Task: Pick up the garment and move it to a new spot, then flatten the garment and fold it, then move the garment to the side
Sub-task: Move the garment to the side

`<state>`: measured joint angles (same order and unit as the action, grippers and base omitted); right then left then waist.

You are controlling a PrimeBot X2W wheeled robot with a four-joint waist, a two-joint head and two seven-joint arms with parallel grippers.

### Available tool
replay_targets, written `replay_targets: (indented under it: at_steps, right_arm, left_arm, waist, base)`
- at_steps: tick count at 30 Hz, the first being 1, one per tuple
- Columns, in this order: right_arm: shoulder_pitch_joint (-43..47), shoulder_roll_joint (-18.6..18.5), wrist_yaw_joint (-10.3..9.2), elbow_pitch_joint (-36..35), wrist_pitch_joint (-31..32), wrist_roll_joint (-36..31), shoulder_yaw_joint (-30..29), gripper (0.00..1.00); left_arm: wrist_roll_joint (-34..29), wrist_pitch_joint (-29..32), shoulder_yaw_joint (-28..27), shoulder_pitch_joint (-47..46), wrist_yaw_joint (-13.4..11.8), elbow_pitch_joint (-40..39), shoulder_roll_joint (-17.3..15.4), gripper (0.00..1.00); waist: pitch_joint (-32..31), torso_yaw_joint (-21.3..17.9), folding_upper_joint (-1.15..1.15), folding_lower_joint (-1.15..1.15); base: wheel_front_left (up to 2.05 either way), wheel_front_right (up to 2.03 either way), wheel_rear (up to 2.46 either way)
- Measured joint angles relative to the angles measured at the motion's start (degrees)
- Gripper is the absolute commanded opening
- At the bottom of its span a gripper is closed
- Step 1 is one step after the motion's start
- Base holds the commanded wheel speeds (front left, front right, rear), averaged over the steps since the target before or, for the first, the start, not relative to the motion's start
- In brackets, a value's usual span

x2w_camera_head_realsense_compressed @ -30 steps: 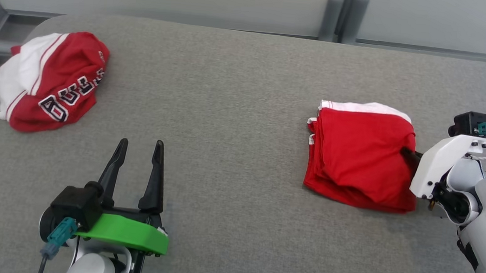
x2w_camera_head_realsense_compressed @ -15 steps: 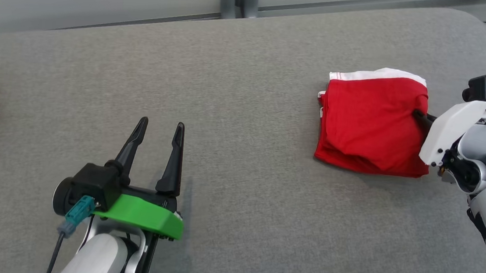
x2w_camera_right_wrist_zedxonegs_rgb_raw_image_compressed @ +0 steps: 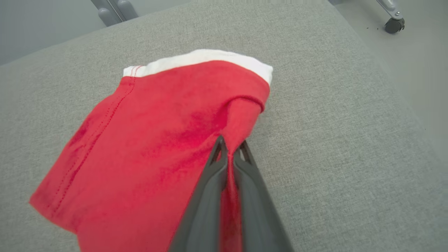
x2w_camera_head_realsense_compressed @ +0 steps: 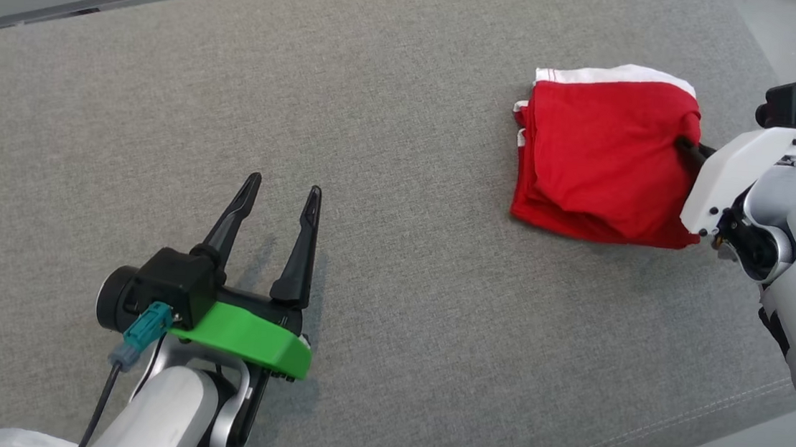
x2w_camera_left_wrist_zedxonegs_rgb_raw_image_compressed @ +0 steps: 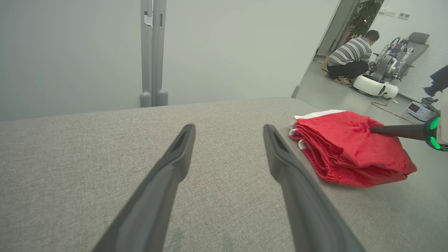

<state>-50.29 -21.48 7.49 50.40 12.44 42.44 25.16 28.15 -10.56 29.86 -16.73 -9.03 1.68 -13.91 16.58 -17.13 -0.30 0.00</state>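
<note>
My right claw (x2w_camera_right_wrist_zedxonegs_rgb_raw_image_compressed: 230, 148) is pinched shut on a raised fold at the right edge of the red, white-trimmed garment (x2w_camera_head_realsense_compressed: 602, 155). The garment lies folded on the grey worktop (x2w_camera_head_realsense_compressed: 394, 108). My left claw (x2w_camera_head_realsense_compressed: 284, 186) is wide open and empty, well apart to the garment's left.

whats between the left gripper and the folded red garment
Nothing but bare grey fabric surface: in the head view, the stretch from the open left gripper to the red garment holds no other thing.
</note>
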Motion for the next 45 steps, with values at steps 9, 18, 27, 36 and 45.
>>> replay_targets:
  at_steps: [9,18,27,36,45]
  right_arm:
    - [-5.33,-1.16,0.01,4.92,-4.01,-3.94,1.45,0.0]
    - [-12.25,-5.64,0.01,13.36,-6.97,-8.24,0.52,0.0]
    - [-17.41,-8.69,0.01,19.4,-10.58,-12.89,0.8,0.0]
    - [-19.24,-9.66,0.01,22.73,-17.06,-18.73,-0.25,1.0]
    - [-18.07,-7.89,0.01,23.38,-20.72,-21.48,-4.42,1.0]
  left_arm:
    - [-0.05,0.4,-0.3,-0.49,-0.33,-0.48,-0.77,1.0]
    - [-0.18,0.76,-0.24,-1.19,-0.64,-1.91,-1.35,1.0]
    - [-1.58,1.92,0.15,-3.0,-1.09,-4.45,-2.27,1.0]
    - [-2.26,3.01,0.45,-3.18,-1.66,-6.1,-3.33,1.0]
    - [-2.47,3.42,0.42,-3.75,-2.08,-6.31,-3.78,1.0]
  waist:
    - [1.82,1.65,0.0,0.0]
    - [4.18,5.16,0.0,0.0]
    - [8.54,8.2,0.0,0.0]
    - [12.21,9.62,0.0,0.0]
    - [11.6,9.0,0.0,0.0]
  base:
    - [0.0,0.0,0.0]
    - [0.0,0.0,0.0]
    - [0.0,0.0,0.0]
    - [0.0,0.0,0.0]
    - [0.0,0.0,0.0]
